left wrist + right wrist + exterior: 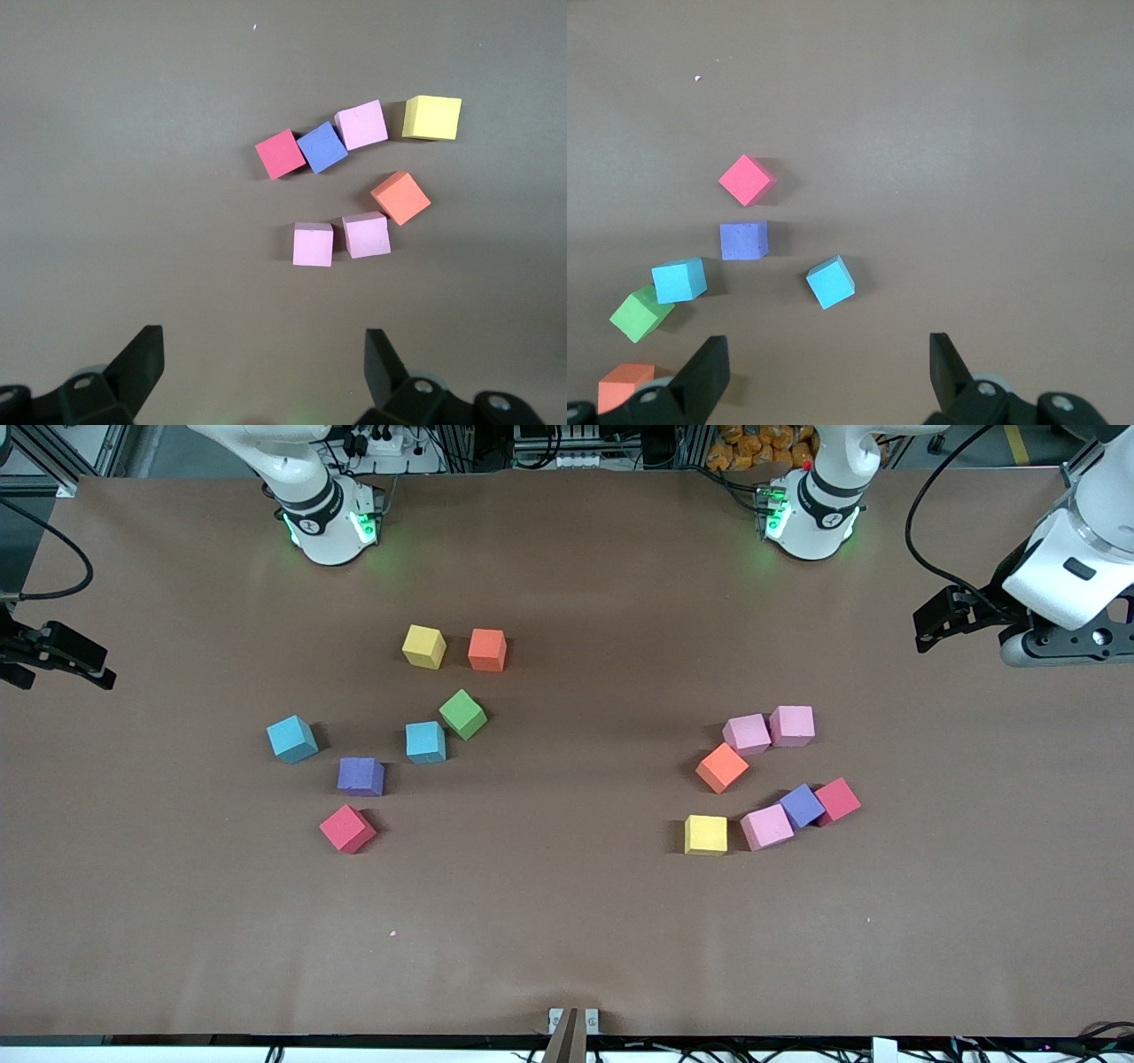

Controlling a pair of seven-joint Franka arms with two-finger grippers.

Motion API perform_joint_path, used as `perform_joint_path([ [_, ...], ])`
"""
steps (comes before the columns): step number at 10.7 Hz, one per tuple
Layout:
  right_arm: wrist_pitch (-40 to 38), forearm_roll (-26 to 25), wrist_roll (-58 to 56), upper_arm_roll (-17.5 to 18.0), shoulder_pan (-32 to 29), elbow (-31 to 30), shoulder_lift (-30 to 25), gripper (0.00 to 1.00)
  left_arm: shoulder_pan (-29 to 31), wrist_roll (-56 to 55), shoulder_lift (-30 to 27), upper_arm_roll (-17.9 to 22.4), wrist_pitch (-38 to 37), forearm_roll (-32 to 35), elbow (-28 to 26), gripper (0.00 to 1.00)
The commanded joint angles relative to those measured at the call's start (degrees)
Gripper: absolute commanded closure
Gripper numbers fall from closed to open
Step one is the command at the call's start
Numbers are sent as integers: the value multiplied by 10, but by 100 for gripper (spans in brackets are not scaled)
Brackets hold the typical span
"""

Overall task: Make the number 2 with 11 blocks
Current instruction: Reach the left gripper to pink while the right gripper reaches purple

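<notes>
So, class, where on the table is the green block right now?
In the front view the green block sits in the cluster toward the right arm's end of the table, touching a light blue block and nearer the camera than the yellow block and orange block.

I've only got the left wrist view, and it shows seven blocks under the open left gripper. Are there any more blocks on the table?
Observer: Yes, seven more lie toward the right arm's end: a yellow block, an orange block, a green block, a light blue block, a second light blue block, a purple block and a red block.
Operator: Where's the right gripper?
Observer: The right gripper hangs open and empty over the edge of the table at the right arm's end.
</notes>
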Motion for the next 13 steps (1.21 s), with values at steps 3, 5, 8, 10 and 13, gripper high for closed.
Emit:
perform_joint_path([
  [3,-6,5,8,7,-10,11,5,0,1,-7,2,14,-18,-26,-3,0],
  [5,-6,6,8,7,-10,11,5,0,-4,-14,10,8,-12,-28,-40,0],
  [8,0,6,5,9,-4,11,15,0,-60,-132,11,6,68,-41,-134,0],
  [10,13,12,4,10,-2,11,54,0,-73,-175,10,-8,160,-54,-217,0],
  [13,39,10,5,11,30,11,105,0,-116,-241,54,-13,277,-48,-285,0],
])
